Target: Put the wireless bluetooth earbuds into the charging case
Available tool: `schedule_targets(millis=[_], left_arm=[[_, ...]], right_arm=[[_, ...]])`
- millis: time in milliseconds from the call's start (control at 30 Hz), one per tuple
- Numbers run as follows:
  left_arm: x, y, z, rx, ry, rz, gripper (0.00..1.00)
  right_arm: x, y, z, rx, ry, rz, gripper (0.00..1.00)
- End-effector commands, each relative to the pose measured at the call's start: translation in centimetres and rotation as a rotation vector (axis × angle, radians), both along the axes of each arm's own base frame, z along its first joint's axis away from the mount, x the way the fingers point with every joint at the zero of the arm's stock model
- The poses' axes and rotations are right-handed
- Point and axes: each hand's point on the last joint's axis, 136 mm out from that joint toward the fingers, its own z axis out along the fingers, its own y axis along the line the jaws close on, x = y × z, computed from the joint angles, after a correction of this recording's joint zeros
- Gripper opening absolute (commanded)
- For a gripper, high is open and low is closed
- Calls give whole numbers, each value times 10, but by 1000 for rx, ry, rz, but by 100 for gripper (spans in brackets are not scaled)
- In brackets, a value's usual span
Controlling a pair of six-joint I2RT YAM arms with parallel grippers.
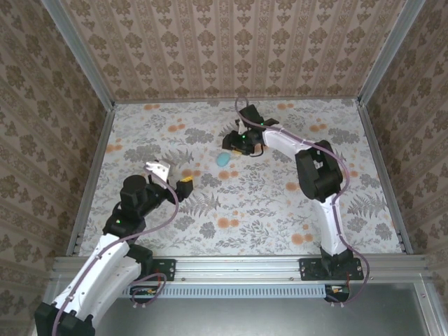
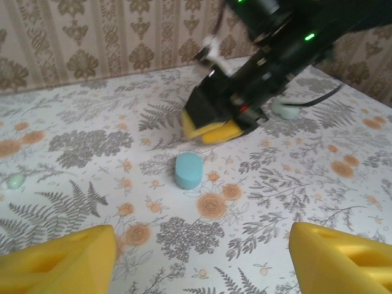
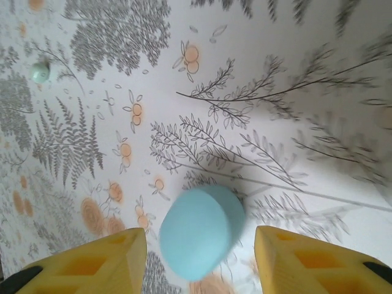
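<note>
The charging case [image 1: 223,159] is a light blue oval with its lid shut, lying on the floral table [image 1: 280,203] at centre back. My right gripper [image 3: 199,263] hovers over the case [image 3: 201,229] and is open. A gap shows between each yellow finger [image 3: 92,263] and the case. In the left wrist view the case [image 2: 188,169] lies just in front of the right gripper's yellow pads [image 2: 211,130]. My left gripper [image 2: 202,269] is open and empty, well short of the case. One pale teal earbud [image 2: 15,180] lies far left. A larger pale mint object sits behind the right arm.
Patterned walls [image 1: 231,49] and metal rails [image 1: 94,168] enclose the table. The right arm [image 1: 315,171] stretches across the back right. The left arm [image 1: 133,203] sits at the front left, its gripper [image 1: 186,183] pointing toward the case.
</note>
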Motion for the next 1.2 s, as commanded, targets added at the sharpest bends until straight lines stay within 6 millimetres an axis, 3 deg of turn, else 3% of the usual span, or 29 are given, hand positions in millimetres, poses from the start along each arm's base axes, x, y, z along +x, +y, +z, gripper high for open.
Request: schedule_targets(millis=[0, 167, 300, 433, 867, 1167], left_arm=[[11, 6, 12, -90, 46, 61, 74], [19, 2, 8, -118, 115, 57, 73], [25, -2, 6, -123, 124, 41, 73], [31, -8, 5, -129, 137, 23, 73], [38, -15, -5, -107, 178, 0, 74], [42, -18, -12, -98, 197, -9, 74]], right_arm=[[-9, -37, 30, -75, -56, -4, 52], [-26, -104, 28, -219, -34, -47, 54], [-37, -167, 12, -357, 27, -93, 56], [-41, -205, -5, -426, 84, -111, 59], [-16, -244, -18, -641, 81, -27, 63], [-2, -250, -33, -697, 100, 12, 65]])
